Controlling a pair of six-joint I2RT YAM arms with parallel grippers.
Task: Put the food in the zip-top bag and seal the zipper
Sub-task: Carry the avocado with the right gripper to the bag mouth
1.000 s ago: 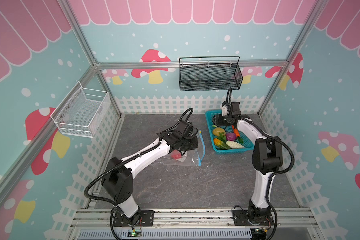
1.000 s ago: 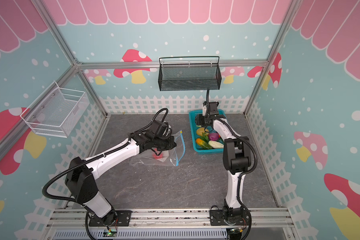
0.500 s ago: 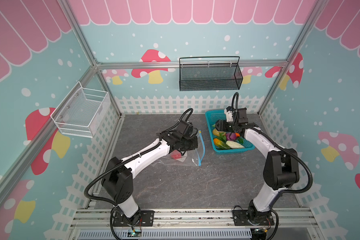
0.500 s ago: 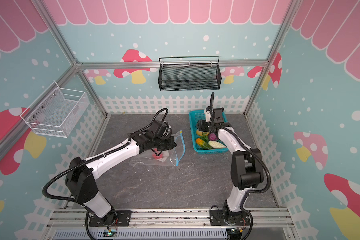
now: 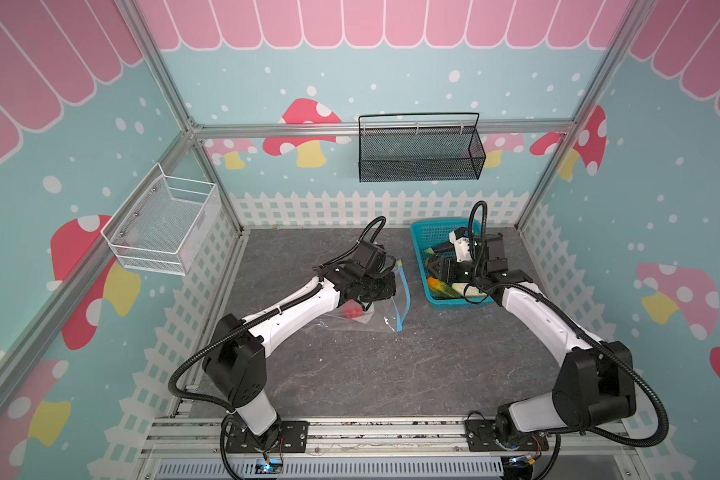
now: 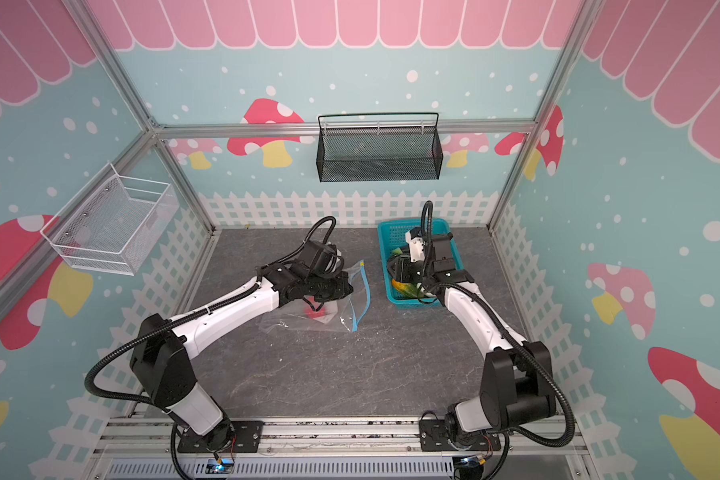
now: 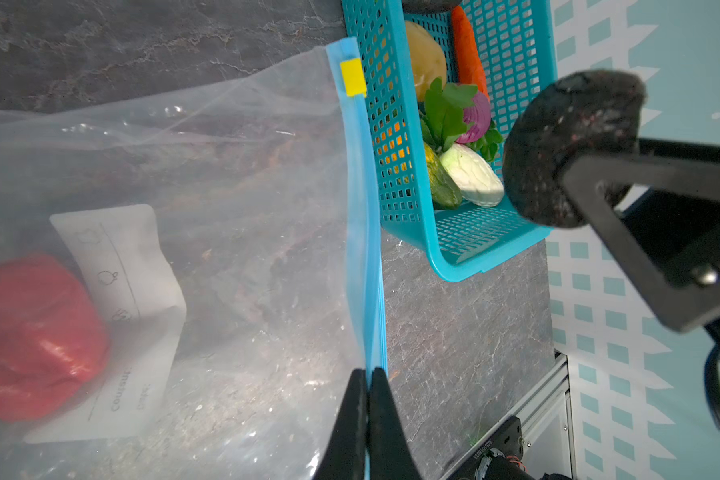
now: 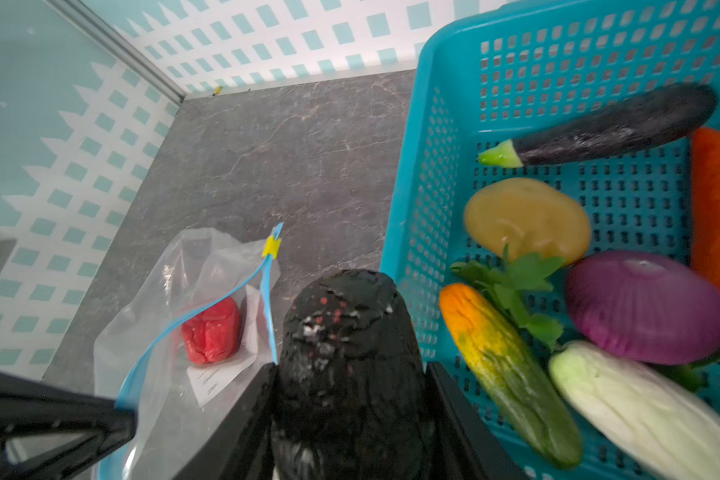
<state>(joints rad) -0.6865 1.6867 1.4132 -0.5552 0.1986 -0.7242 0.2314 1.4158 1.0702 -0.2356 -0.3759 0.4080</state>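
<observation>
- In both top views the zip-top bag (image 5: pixel 375 318) lies mid-frame on the desk (image 5: pixel 391 365) with a red lump inside. The right tool (image 5: pixel 436 272) hovers at the turquoise basket (image 5: pixel 433 230) to its right.
- Left wrist: the left tool (image 7: pixel 366 382) is pinched together on the zipper (image 7: pixel 360 232), lower centre.
- Right wrist: the right tool clamps a dark lumpy piece (image 8: pixel 350 353), lower centre.

A: Thin, glossy film for the clear crinkly plastic bag (image 7: pixel 233 174); smooth plastic along the light blue zipper strip (image 7: pixel 362 232); matt, paper-like white rectangular label (image 7: pixel 129 266).

B: Hard, satiny plastic for the turquoise lattice basket (image 8: pixel 429 199); waxy shine on the purple onion (image 8: pixel 645 307); rough, cracked matt skin on the black oval lump (image 8: pixel 350 345); matt, stone-look grey veined tabletop (image 8: pixel 292 149).
</observation>
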